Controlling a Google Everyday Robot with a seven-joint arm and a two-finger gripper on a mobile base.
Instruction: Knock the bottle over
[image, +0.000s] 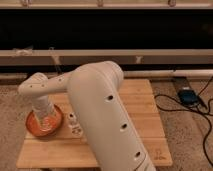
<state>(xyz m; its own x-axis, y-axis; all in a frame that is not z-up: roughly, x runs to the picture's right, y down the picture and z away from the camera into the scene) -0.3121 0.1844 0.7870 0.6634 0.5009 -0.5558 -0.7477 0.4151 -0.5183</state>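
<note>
The bottle (74, 123) is small and white with dark marks on its label. It stands on the wooden table (142, 107) just right of the orange plate (31, 127), and my arm's wide white forearm (107, 115) hides its right side. My gripper (43, 114) points downward over the orange plate, a short way left of the bottle. Something pale and see-through sits over the plate at the gripper's lower end. I cannot tell whether that is a clear cup or part of the gripper.
The table stands on carpet, with its front edge near the bottom of the view. Black cables (172, 107) and a small blue device (188, 95) lie on the floor to the right. A long low rail (150, 55) runs along the back.
</note>
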